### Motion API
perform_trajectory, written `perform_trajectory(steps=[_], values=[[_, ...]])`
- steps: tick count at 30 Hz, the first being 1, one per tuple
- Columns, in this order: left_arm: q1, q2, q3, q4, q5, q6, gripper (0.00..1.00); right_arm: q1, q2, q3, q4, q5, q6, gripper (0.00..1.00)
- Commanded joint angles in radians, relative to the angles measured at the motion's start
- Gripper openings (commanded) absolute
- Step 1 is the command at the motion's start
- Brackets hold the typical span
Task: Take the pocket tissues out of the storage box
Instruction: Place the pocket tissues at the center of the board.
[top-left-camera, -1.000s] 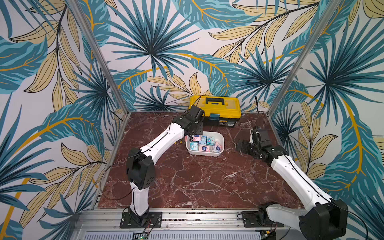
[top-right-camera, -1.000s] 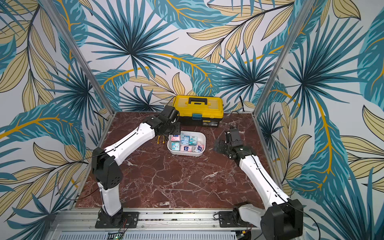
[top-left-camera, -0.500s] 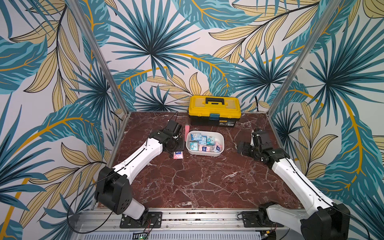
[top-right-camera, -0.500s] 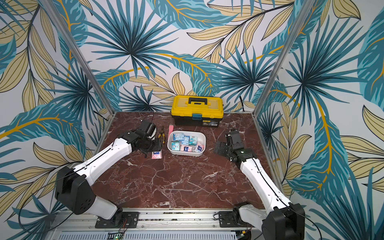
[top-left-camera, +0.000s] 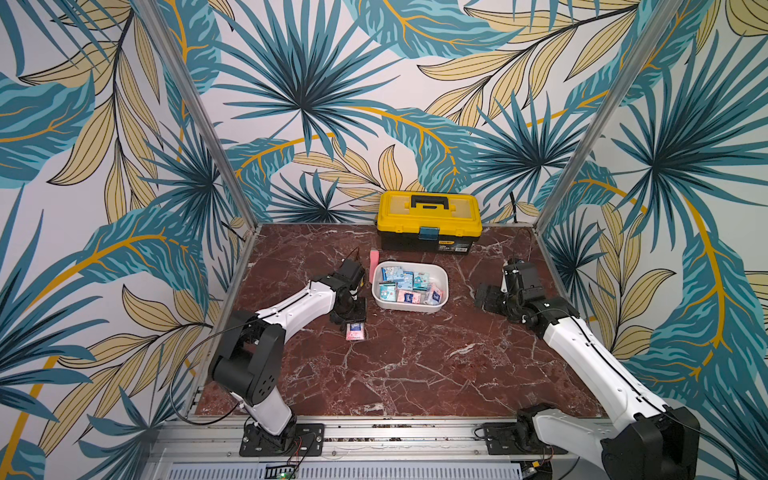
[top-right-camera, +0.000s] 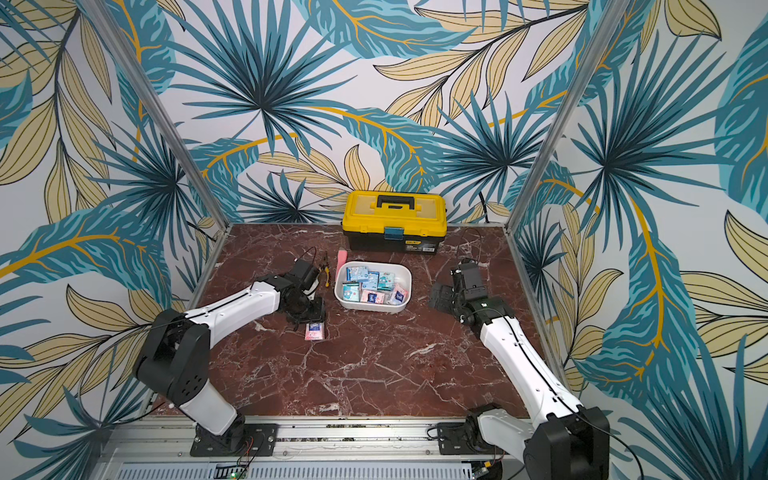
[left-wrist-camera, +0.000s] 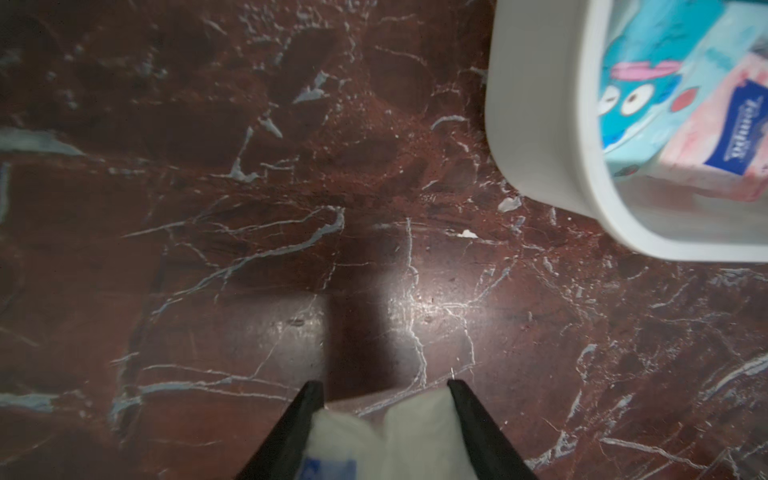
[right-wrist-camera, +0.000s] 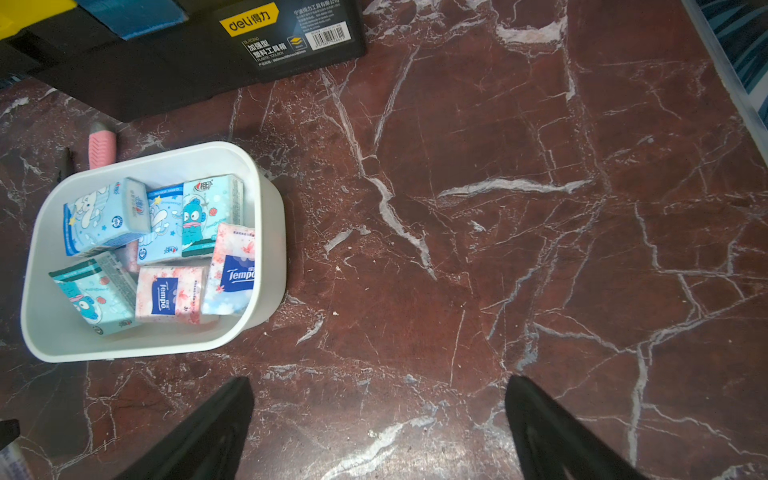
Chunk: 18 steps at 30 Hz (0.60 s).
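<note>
Logging positions from the top views and both wrist cameras. Storage box (top-left-camera: 409, 308) sat back of centre on the marble tabletop (top-left-camera: 415, 374), its far rim near but apart from the toolbox (top-left-camera: 430, 216) against the back wall (top-left-camera: 316, 104). Bare marble ran from the box's near wall to the front rail (top-left-camera: 374, 430), and on the right between box and right gripper (right-wrist-camera: 380, 415). Left gripper (left-wrist-camera: 384, 409) hung low near the box's left wall, pinching a pink pack (top-left-camera: 355, 331) outside the box, near its front-left corner; could not tell whether the pack touched the marble. Right gripper's fingers were spread wide with only marble between them, well apart from the box's right wall and near the tabletop's right edge.

Other pocket tissues (right-wrist-camera: 166, 253) lay inside the box, loosely overlapped; at least six counted in the right wrist view. Two pink ones read "Tempo" on dark blue labels; light blue and teal ones carried cartoon prints, small print unreadable. Held pack showed a blue label corner, writing cut off. Toolbox sticker read "deli" on yellow, beside Chinese characters and a barcode.

Pink bar (top-left-camera: 374, 259) lay beside the box's far-left corner, toward the toolbox. A small yellow-handled tool (top-right-camera: 326, 274) lay on the marble left of the box, behind the left wrist; too small to name.
</note>
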Motion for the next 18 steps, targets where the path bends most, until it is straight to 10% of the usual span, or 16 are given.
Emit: perform_trajectory(steps=[1,18], values=[[0.004,0.029,-0.016,0.054,0.018,0.016,0.51,-0.002,-0.011,-0.031,-0.027,0.019,0.006,0.99],[0.006,0.083,0.022,0.025,-0.027,0.015,0.67,-0.002,0.007,-0.04,-0.027,0.035,0.008,0.99]])
